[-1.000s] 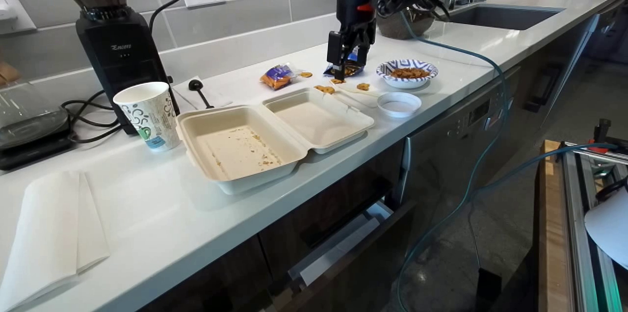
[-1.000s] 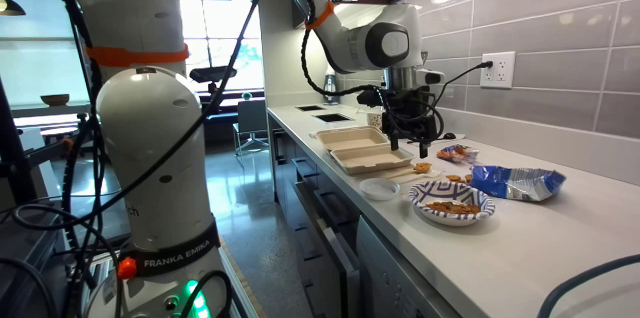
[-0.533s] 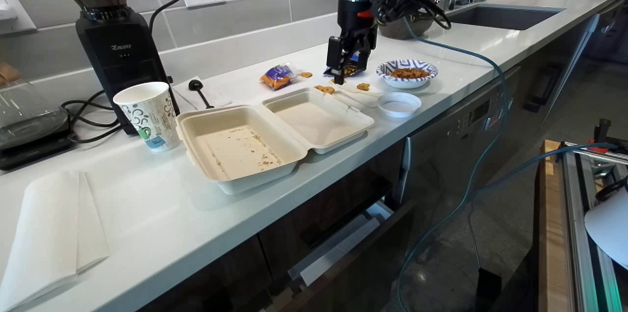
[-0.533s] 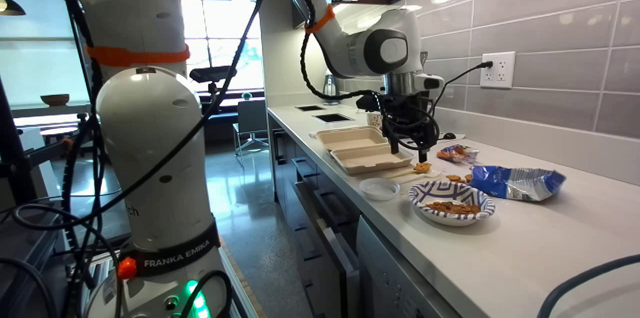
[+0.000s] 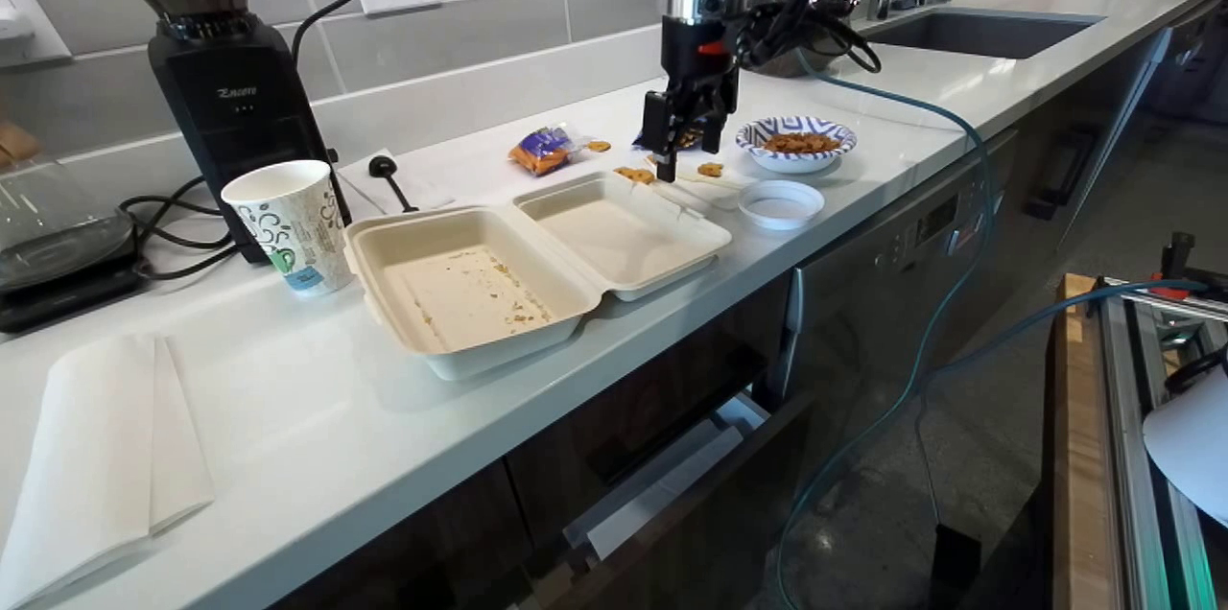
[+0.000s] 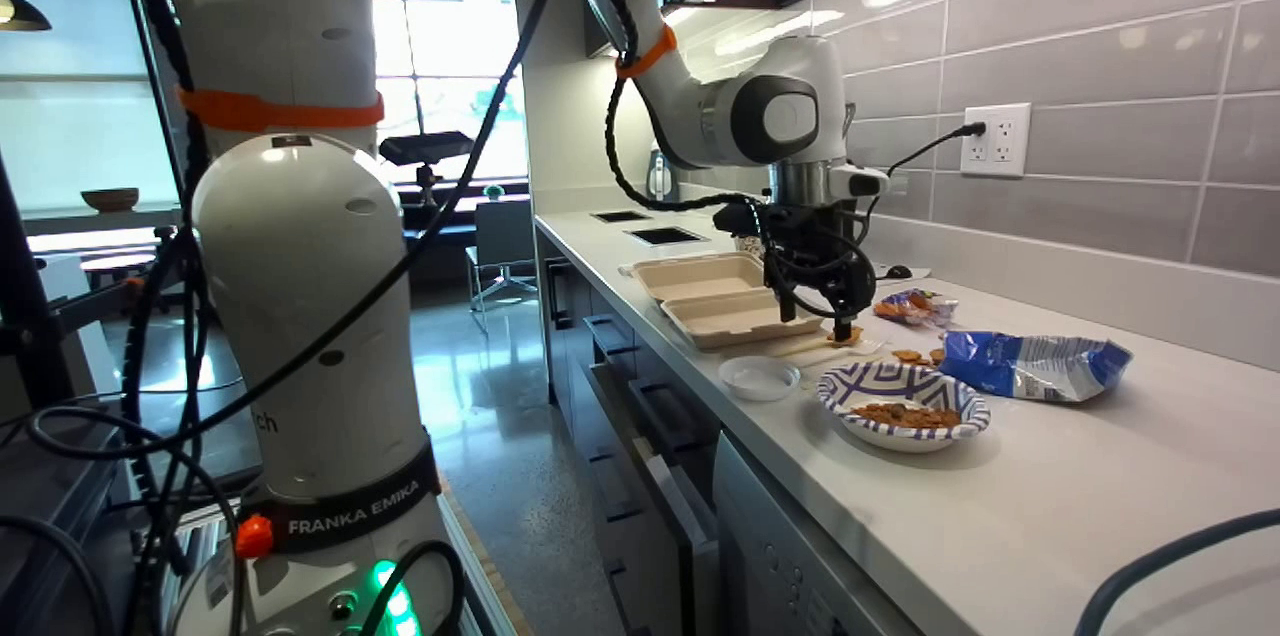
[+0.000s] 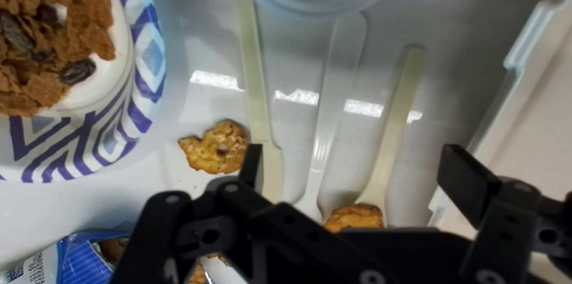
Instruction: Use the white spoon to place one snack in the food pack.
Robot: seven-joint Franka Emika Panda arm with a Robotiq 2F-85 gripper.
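The food pack lies open on the counter, crumbs in its farther-from-gripper half; its edge shows in the wrist view. Three pale utensils lie side by side in the wrist view: a cream knife, a whiter utensil with its head mostly hidden, and a cream-white spoon. A snack rests on the spoon's head, partly hidden by my gripper; it also shows in an exterior view. Another snack lies beside the knife. My gripper is open and empty above the utensils, fingers wide apart.
A blue-patterned bowl of flakes and a round white lid or dish stand near the utensils. A blue packet and a smaller orange one lie towards the wall. A paper cup and grinder stand beyond the box.
My gripper has moved down towards the utensils and stays open. The snacks, utensils and box have not moved.
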